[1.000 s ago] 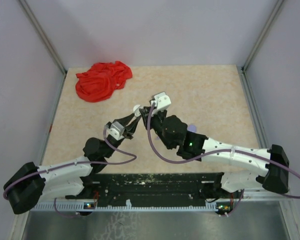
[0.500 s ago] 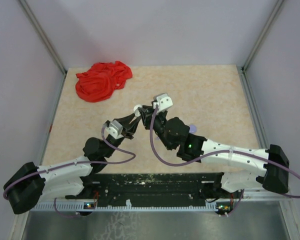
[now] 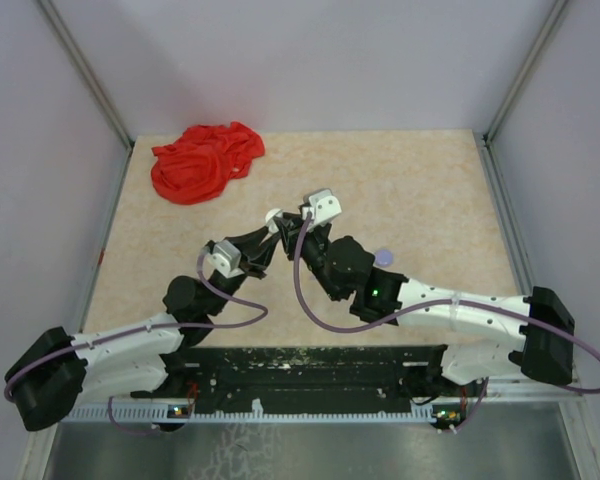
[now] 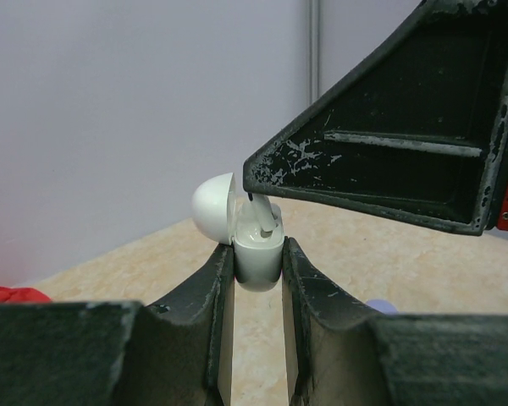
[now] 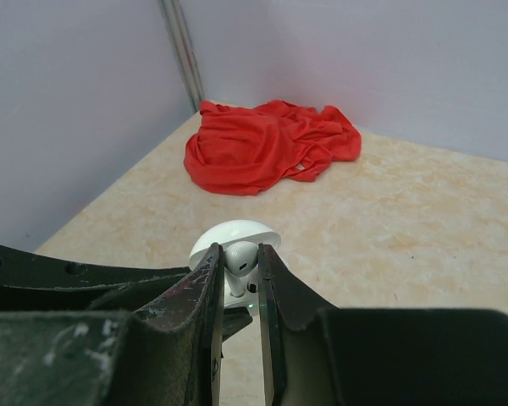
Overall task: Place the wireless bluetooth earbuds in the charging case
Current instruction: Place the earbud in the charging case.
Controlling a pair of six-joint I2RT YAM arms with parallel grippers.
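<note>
A white charging case (image 4: 256, 258) with its domed lid (image 4: 212, 207) flipped open is held up over the table, and my left gripper (image 4: 258, 254) is shut on its body. My right gripper (image 5: 237, 260) is shut on a white earbud (image 5: 242, 257), whose stem points down into the case's open top (image 5: 237, 292). In the left wrist view the earbud's stem (image 4: 263, 222) reaches from the right gripper's black fingertip (image 4: 262, 173) to the case's well. From above, the two grippers meet at the case (image 3: 273, 217) mid-table.
A crumpled red cloth (image 3: 204, 160) lies at the table's far left. A small lavender piece (image 3: 383, 256) sits on the table beside the right arm's wrist. Grey walls close in the table on three sides.
Both arms have shifted slightly left, with the grippers staying together at the case. More of the lavender piece shows beside the right wrist.
</note>
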